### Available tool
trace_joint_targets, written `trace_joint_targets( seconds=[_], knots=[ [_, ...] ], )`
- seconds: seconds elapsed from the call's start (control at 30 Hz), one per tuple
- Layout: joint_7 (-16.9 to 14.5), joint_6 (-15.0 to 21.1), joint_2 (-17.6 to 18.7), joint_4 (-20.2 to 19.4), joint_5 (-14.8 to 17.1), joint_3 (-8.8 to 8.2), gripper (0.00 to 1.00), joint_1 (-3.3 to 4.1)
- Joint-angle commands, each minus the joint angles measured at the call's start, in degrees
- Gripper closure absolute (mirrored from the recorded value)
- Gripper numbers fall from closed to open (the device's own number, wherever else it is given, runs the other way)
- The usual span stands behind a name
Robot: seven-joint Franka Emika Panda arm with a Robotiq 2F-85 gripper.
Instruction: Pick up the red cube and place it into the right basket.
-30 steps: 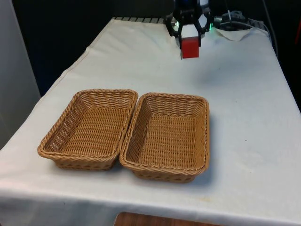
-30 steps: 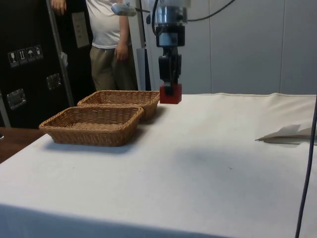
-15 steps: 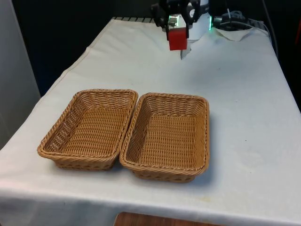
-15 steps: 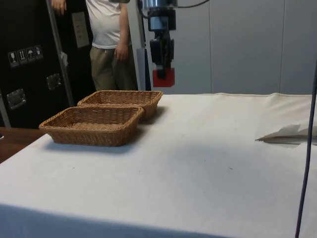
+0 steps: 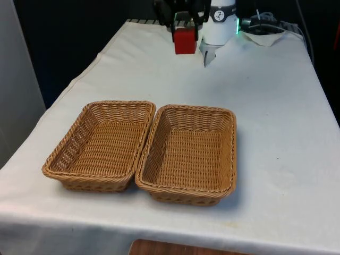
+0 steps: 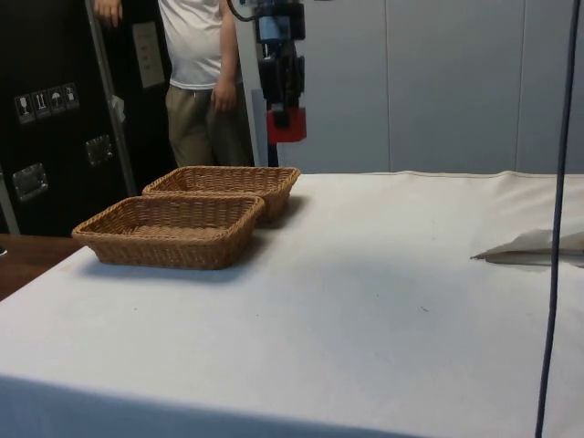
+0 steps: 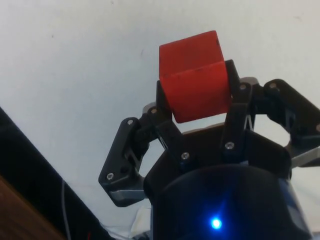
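White cloth covers your table, and nearest the front camera two rectangular woven wicker baskets sit side by side, touching: the right basket (image 5: 187, 154) toward the front view's right, its twin, the left basket (image 5: 101, 143), beside it. Beyond them, high over the table's far end, your black two-finger gripper (image 5: 184, 29) is clamped on the small red cube (image 5: 184, 41). That cube looks rigid, light and smooth-faced with crisp edges, so you likely do best gripping two opposite flat faces.
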Motion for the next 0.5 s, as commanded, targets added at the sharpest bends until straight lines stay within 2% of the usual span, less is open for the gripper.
trace_joint_targets(
  seconds=[0.0, 0.13, 0.17, 0.2, 0.47],
  knots=[
    [-0.4, -1.2, 0.97, 1.43, 0.0, -0.34, 0.98, -0.23],
    [-1.03, -2.18, 3.09, 4.18, 0.23, -1.03, 0.98, -0.29],
    [-0.69, -1.43, 2.46, 3.38, 0.0, -0.97, 0.98, -0.06],
    [-1.2, -2.41, 3.61, 4.81, 0.29, -1.2, 0.98, -0.29],
    [-2.69, -3.61, 8.42, 10.31, 1.32, -2.41, 0.98, -0.69]
  ],
)
